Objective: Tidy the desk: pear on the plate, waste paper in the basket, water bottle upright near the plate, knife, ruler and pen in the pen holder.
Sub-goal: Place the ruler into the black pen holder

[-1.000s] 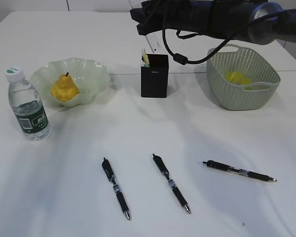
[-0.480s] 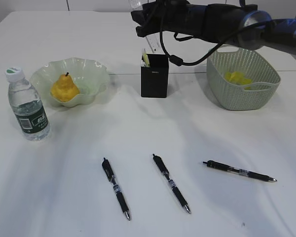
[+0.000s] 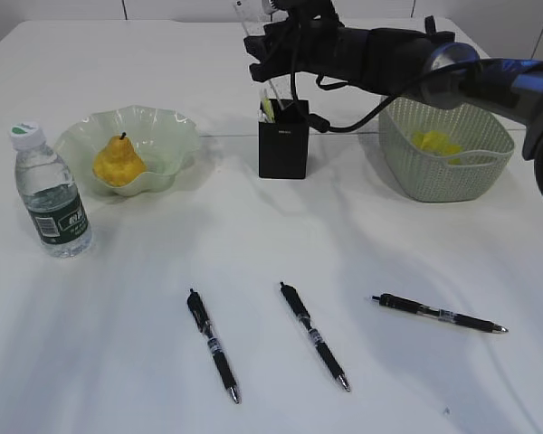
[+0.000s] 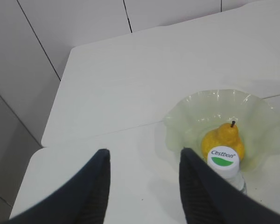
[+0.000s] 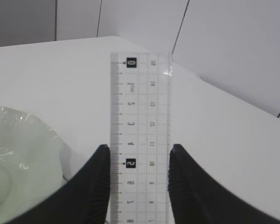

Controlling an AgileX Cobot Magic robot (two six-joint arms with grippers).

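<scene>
Ruler (image 5: pixel 140 135) placement was the step in hand. At the upper centre of the exterior frame the right gripper (image 3: pixel 270 56) hung directly above the pen holder (image 3: pixel 283 140), its jaws pressed on the two long edges of the clear ruler, as the right wrist view showed. The ruler stood on end, its lower part at the holder's mouth; whether the tip had entered could not be told. Holding it by the edges and vertical suited a narrow square opening, which already contained a pale item against its left wall.

Left gripper (image 4: pixel 144 186) held nothing, its fingers half apart, held well above the desk out of the exterior frame, with the water bottle ahead and to the right in its wrist view. That bottle stood upright just beside the plate (image 3: pixel 167 127), and the pear (image 3: pixel 118 163) sat in the plate, so both items appeared settled. Yellow waste paper (image 3: pixel 437 142) lay inside the basket (image 3: pixel 445 176) at the right.

Three pens (image 3: pixel 314 334) lay well apart across the lower part of the desk (image 3: pixel 118 344), untouched. In the inspector's judgement, these remained the main outstanding work once the ruler was released.
</scene>
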